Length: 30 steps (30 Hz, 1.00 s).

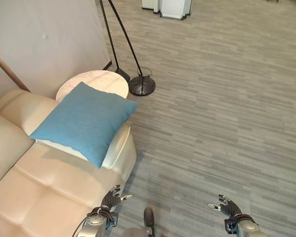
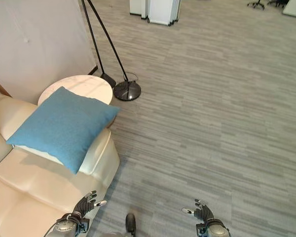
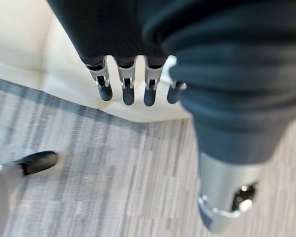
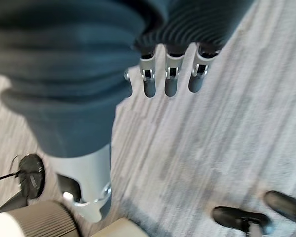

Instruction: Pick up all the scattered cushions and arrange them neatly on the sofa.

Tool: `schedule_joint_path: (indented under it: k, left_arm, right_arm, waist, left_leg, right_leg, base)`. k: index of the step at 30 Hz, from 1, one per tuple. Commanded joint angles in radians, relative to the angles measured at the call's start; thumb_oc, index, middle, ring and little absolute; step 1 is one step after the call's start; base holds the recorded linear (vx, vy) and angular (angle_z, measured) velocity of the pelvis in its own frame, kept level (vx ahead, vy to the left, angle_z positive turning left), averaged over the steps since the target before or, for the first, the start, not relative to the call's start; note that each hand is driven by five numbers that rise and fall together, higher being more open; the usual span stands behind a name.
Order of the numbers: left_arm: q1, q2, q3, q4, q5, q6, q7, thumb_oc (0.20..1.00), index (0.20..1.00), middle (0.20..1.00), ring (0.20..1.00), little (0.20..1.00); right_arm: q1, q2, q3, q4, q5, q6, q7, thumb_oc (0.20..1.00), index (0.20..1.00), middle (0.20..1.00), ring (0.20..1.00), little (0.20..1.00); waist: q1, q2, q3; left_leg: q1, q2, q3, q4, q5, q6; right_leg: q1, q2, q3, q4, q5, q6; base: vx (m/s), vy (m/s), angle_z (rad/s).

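Note:
A blue cushion (image 1: 84, 121) lies tilted over the arm of the cream sofa (image 1: 44, 192), its far corner reaching the round side table (image 1: 96, 81). My left hand (image 1: 110, 199) hangs low beside the sofa's front corner, fingers straight and holding nothing. My right hand (image 1: 228, 207) hovers over the bare carpet on the right, open as well. In the left wrist view the fingers (image 3: 128, 89) point at the sofa's edge (image 3: 64, 74). The right wrist view has the fingers (image 4: 170, 79) extended over the floor.
A floor lamp's dark round base (image 1: 141, 85) and its two slanted poles stand behind the side table by the wall. White furniture (image 1: 170, 7) sits at the far back. Grey striped carpet (image 1: 217, 118) spreads to the right.

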Motion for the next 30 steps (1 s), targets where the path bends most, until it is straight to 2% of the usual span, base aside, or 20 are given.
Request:
schedule_joint_path:
  k: [1, 3, 4, 6, 7, 8, 10, 14, 15, 16, 17, 18, 19, 21, 22, 23, 24, 26, 28, 30]
  left_arm:
    - [-0.039, 0.026, 0.008, -0.056, -0.009, -0.029, 0.002, 1.0, 1.0, 1.0, 1.0, 1.0]
    - [-0.041, 0.028, 0.008, -0.056, -0.015, -0.031, 0.002, 1.0, 1.0, 1.0, 1.0, 1.0]
    - [-0.042, 0.031, 0.004, -0.063, -0.022, -0.034, -0.003, 1.0, 1.0, 1.0, 1.0, 1.0]
    - [-0.05, 0.032, -0.001, -0.062, -0.021, -0.035, -0.003, 1.0, 1.0, 1.0, 1.0, 1.0]
    - [-0.056, 0.028, -0.007, -0.054, -0.015, -0.036, -0.006, 1.0, 1.0, 1.0, 1.0, 1.0]
    - [-0.065, 0.029, -0.002, -0.049, -0.011, -0.038, -0.005, 1.0, 1.0, 1.0, 1.0, 1.0]
    - [-0.07, 0.029, 0.003, -0.047, -0.014, -0.045, -0.005, 1.0, 1.0, 1.0, 1.0, 1.0]
    - [-0.072, 0.02, 0.005, -0.021, -0.021, -0.046, -0.009, 1.0, 1.0, 1.0, 1.0, 1.0]
    - [-0.07, -0.004, 0.004, 0.021, -0.039, -0.044, -0.005, 1.0, 1.0, 1.0, 1.0, 1.0]
    - [-0.07, -0.004, 0.004, 0.021, -0.039, -0.044, -0.005, 1.0, 1.0, 1.0, 1.0, 1.0]
    - [-0.076, -0.024, 0.009, 0.052, -0.067, -0.042, -0.001, 1.0, 1.0, 1.0, 1.0, 1.0]
    - [-0.076, -0.024, 0.009, 0.052, -0.067, -0.042, -0.001, 1.0, 1.0, 1.0, 1.0, 1.0]
    - [-0.079, -0.032, 0.013, 0.06, -0.085, -0.041, 0.001, 1.0, 1.0, 1.0, 1.0, 1.0]
    - [-0.077, -0.034, 0.013, 0.056, -0.101, -0.041, 0.0, 1.0, 1.0, 1.0, 1.0, 1.0]
    - [-0.08, -0.035, 0.015, 0.055, -0.104, -0.039, 0.001, 1.0, 1.0, 1.0, 1.0, 1.0]
    - [-0.08, -0.035, 0.015, 0.055, -0.104, -0.039, 0.001, 1.0, 1.0, 1.0, 1.0, 1.0]
    - [-0.08, -0.03, 0.018, 0.046, -0.107, -0.035, 0.0, 1.0, 1.0, 1.0, 1.0, 1.0]
    - [-0.084, -0.031, 0.014, 0.052, -0.103, -0.036, 0.001, 1.0, 1.0, 1.0, 1.0, 1.0]
    - [-0.08, -0.029, 0.013, 0.044, -0.099, -0.032, 0.001, 1.0, 1.0, 1.0, 1.0, 1.0]
    - [-0.074, -0.03, 0.015, 0.046, -0.089, -0.032, -0.002, 1.0, 1.0, 1.0, 1.0, 1.0]
  right_arm:
    - [-0.013, -0.004, -0.007, -0.036, -0.014, -0.017, 0.01, 1.0, 1.0, 1.0, 1.0, 1.0]
    - [-0.013, -0.003, -0.005, -0.041, -0.013, -0.018, 0.011, 1.0, 1.0, 1.0, 1.0, 1.0]
    - [-0.007, 0.0, -0.004, -0.042, -0.007, -0.018, 0.011, 1.0, 1.0, 1.0, 1.0, 1.0]
    - [-0.007, 0.004, -0.005, -0.039, -0.001, -0.018, 0.005, 1.0, 1.0, 1.0, 1.0, 1.0]
    - [-0.006, 0.005, -0.004, -0.038, 0.002, -0.019, 0.004, 1.0, 1.0, 1.0, 1.0, 1.0]
    - [-0.003, 0.007, -0.006, -0.035, 0.004, -0.016, 0.005, 1.0, 1.0, 1.0, 1.0, 1.0]
    - [0.0, 0.007, -0.012, -0.025, -0.001, -0.015, 0.004, 1.0, 1.0, 1.0, 1.0, 1.0]
    - [0.003, 0.008, -0.017, -0.005, -0.004, -0.014, 0.007, 1.0, 1.0, 1.0, 1.0, 1.0]
    - [0.009, 0.004, -0.009, 0.022, 0.012, -0.019, 0.014, 1.0, 1.0, 1.0, 1.0, 1.0]
    - [0.008, 0.003, -0.008, 0.022, 0.012, -0.019, 0.014, 1.0, 1.0, 1.0, 1.0, 1.0]
    - [0.009, 0.002, -0.007, 0.036, 0.031, -0.025, 0.011, 1.0, 1.0, 1.0, 1.0, 1.0]
    - [0.009, 0.002, -0.007, 0.036, 0.031, -0.025, 0.011, 1.0, 1.0, 1.0, 1.0, 1.0]
    - [0.009, -0.001, 0.0, 0.041, 0.038, -0.03, 0.017, 1.0, 1.0, 1.0, 1.0, 1.0]
    - [0.013, -0.007, 0.005, 0.035, 0.052, -0.033, 0.02, 1.0, 1.0, 1.0, 1.0, 1.0]
    - [0.011, -0.011, 0.009, 0.038, 0.053, -0.033, 0.021, 1.0, 1.0, 1.0, 1.0, 1.0]
    - [0.011, -0.011, 0.009, 0.038, 0.053, -0.033, 0.021, 1.0, 1.0, 1.0, 1.0, 1.0]
    - [0.013, -0.02, 0.014, 0.038, 0.04, -0.029, 0.019, 1.0, 1.0, 1.0, 1.0, 1.0]
    - [0.012, -0.023, 0.009, 0.055, 0.036, -0.026, 0.017, 1.0, 1.0, 1.0, 1.0, 1.0]
    - [0.018, -0.024, -0.004, 0.042, 0.041, -0.026, 0.014, 1.0, 1.0, 1.0, 1.0, 1.0]
    - [0.019, -0.024, -0.006, 0.046, 0.04, -0.027, 0.01, 1.0, 1.0, 1.0, 1.0, 1.0]
  waist:
    - [0.015, -0.028, 0.021]
    - [0.012, -0.018, 0.03]
    - [0.006, -0.004, 0.045]
    - [0.002, 0.009, 0.056]
    - [-0.001, 0.012, 0.061]
    - [-0.002, 0.008, 0.068]
    - [-0.002, 0.004, 0.067]
    - [-0.016, -0.005, 0.058]
    - [-0.022, -0.011, 0.025]
    - [-0.025, -0.011, 0.025]
    - [-0.023, -0.014, 0.016]
    - [-0.026, -0.014, 0.016]
    - [-0.021, -0.019, 0.014]
    - [-0.021, -0.032, 0.018]
    - [-0.019, -0.038, 0.026]
    - [-0.019, -0.038, 0.026]
    - [-0.013, -0.052, 0.039]
    - [-0.011, -0.061, 0.043]
    - [-0.022, -0.066, 0.034]
    - [-0.02, -0.058, 0.031]
  left_leg:
    - [0.048, -0.003, -0.054, -0.017, -0.098, -0.076]
    - [0.067, 0.004, -0.065, -0.024, -0.099, -0.079]
    - [0.092, 0.013, -0.087, -0.019, -0.108, -0.083]
    - [0.114, 0.024, -0.113, -0.016, -0.12, -0.089]
    - [0.134, 0.031, -0.133, -0.013, -0.133, -0.098]
    - [0.153, 0.031, -0.154, -0.004, -0.146, -0.108]
    - [0.171, 0.032, -0.175, -0.002, -0.155, -0.12]
    - [0.215, 0.043, -0.23, 0.007, -0.181, -0.14]
    - [0.241, 0.092, -0.275, 0.056, -0.16, -0.166]
    - [0.241, 0.093, -0.278, 0.056, -0.16, -0.166]
    - [0.209, 0.111, -0.305, 0.125, -0.103, -0.188]
    - [0.207, 0.111, -0.308, 0.127, -0.104, -0.188]
    - [0.182, 0.114, -0.321, 0.186, -0.063, -0.2]
    - [0.134, 0.097, -0.329, 0.281, -0.044, -0.202]
    - [0.101, 0.096, -0.306, 0.353, -0.033, -0.198]
    - [0.1, 0.096, -0.306, 0.354, -0.034, -0.198]
    - [0.054, 0.102, -0.243, 0.422, -0.038, -0.189]
    - [0.024, 0.093, -0.178, 0.365, -0.073, -0.183]
    - [0.006, 0.093, -0.076, 0.215, -0.116, -0.17]
    - [0.001, 0.096, -0.033, 0.126, -0.102, -0.182]
  right_leg:
    - [0.032, -0.204, 0.102, -0.08, 0.269, 0.079]
    - [0.014, -0.194, 0.104, -0.106, 0.242, 0.066]
    - [-0.011, -0.178, 0.104, -0.159, 0.199, 0.051]
    - [-0.031, -0.16, 0.12, -0.253, 0.171, 0.044]
    - [-0.051, -0.136, 0.182, -0.434, 0.206, 0.052]
    - [-0.071, -0.137, 0.237, -0.547, 0.26, 0.073]
    - [-0.095, -0.137, 0.271, -0.636, 0.299, 0.09]
    - [-0.085, -0.122, 0.308, -0.636, 0.299, 0.09]
    - [-0.049, -0.083, 0.325, -0.592, 0.283, 0.051]
    - [-0.049, -0.083, 0.322, -0.591, 0.282, 0.051]
    - [-0.02, -0.073, 0.292, -0.583, 0.263, 0.029]
    - [-0.02, -0.074, 0.289, -0.583, 0.262, 0.029]
    - [0.002, -0.068, 0.272, -0.582, 0.251, 0.015]
    - [0.044, -0.064, 0.246, -0.595, 0.233, -0.002]
    - [0.065, -0.064, 0.23, -0.597, 0.223, -0.012]
    - [0.065, -0.064, 0.23, -0.597, 0.223, -0.012]
    - [0.108, -0.062, 0.198, -0.606, 0.196, -0.029]
    - [0.136, -0.071, 0.154, -0.619, 0.18, -0.029]
    - [0.153, -0.084, 0.093, -0.636, 0.169, -0.014]
    - [0.164, -0.076, 0.073, -0.636, 0.151, -0.007]
  base:
    - [0.24, 0.166, 0.43]
    - [0.2, 0.047, 0.76]
    - [0.3, 0.029, 0.83]
    - [0.3, -0.048, 0.99]
    - [0.39, -0.171, 0.74]
    - [0.4, -0.214, 0.25]
    - [0.33, -0.207, 0.35]
    - [0.37, -0.287, 0.82]
    - [0.43, -0.398, 1.05]
    - [0.63, -0.645, 1.31]
    - [0.2, -0.251, 1.06]
    - [0.31, -0.392, 1.07]
    - [0.18, -0.213, 0.68]
    - [0.23, -0.266, 0.46]
    - [0.14, -0.168, 0.3]
    - [0.18, -0.226, 0.41]
    - [0.15, -0.186, 0.56]
    - [0.16, -0.157, 0.57]
    - [0.15, -0.045, 1.08]
    - [0.2, 0.04, 0.86]
